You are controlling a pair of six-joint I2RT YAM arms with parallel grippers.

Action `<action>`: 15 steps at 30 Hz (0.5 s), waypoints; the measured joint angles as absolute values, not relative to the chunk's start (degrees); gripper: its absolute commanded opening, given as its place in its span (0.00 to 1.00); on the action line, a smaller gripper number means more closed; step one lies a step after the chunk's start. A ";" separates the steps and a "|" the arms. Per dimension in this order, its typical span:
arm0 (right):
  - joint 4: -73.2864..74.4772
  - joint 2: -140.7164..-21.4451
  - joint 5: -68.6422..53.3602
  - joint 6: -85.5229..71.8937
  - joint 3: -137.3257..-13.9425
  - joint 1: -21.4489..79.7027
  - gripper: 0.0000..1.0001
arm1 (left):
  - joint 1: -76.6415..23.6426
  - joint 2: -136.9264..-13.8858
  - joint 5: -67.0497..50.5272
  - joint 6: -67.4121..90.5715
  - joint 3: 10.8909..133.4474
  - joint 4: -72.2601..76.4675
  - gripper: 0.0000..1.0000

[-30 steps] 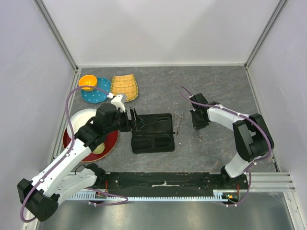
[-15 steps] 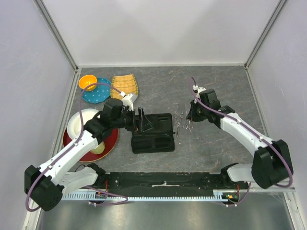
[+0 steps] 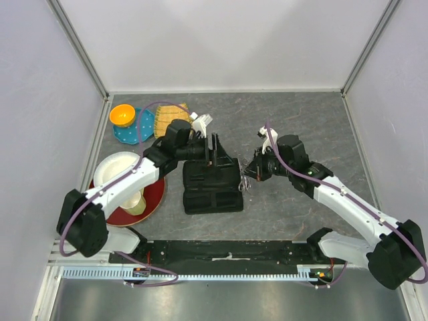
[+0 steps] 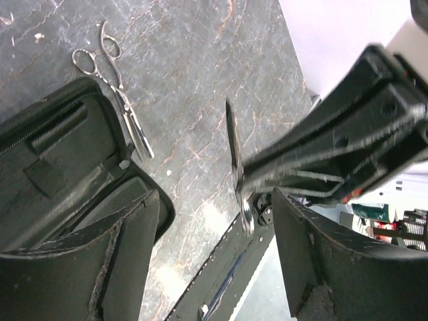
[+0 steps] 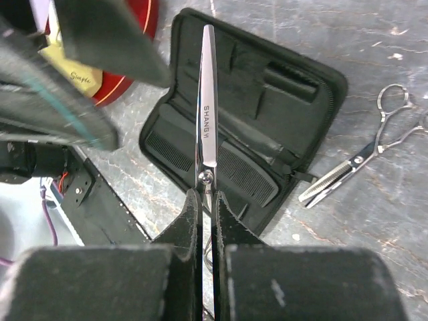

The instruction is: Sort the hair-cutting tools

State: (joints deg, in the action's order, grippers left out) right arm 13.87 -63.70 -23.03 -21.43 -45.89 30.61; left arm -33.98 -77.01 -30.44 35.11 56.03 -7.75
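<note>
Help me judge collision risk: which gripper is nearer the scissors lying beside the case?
Right. The right gripper, clamping the other scissors, hangs close beside the lying scissors, right of the case; the left gripper is over the case's far edge.

Ring handles of the scissors (image 5: 208, 100) are hanging below the pads of the right end effector (image 5: 206, 204); the black zip case (image 4: 53, 160) runs off the left wrist view's left edge.
</note>
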 measured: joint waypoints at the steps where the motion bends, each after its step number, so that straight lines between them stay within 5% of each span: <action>1: 13.85 -63.70 -23.14 -21.45 -45.89 31.42 0.00 | -34.22 -78.37 -30.44 35.11 56.99 -7.40 0.73; 10: 14.59 -64.69 -20.49 -20.95 -45.89 36.29 0.00 | -37.43 -84.88 -29.76 36.34 60.20 -5.78 0.62; 15: 14.87 -64.99 -18.81 -20.80 -45.89 37.52 0.00 | -38.52 -87.37 -28.03 37.82 60.36 -6.28 0.18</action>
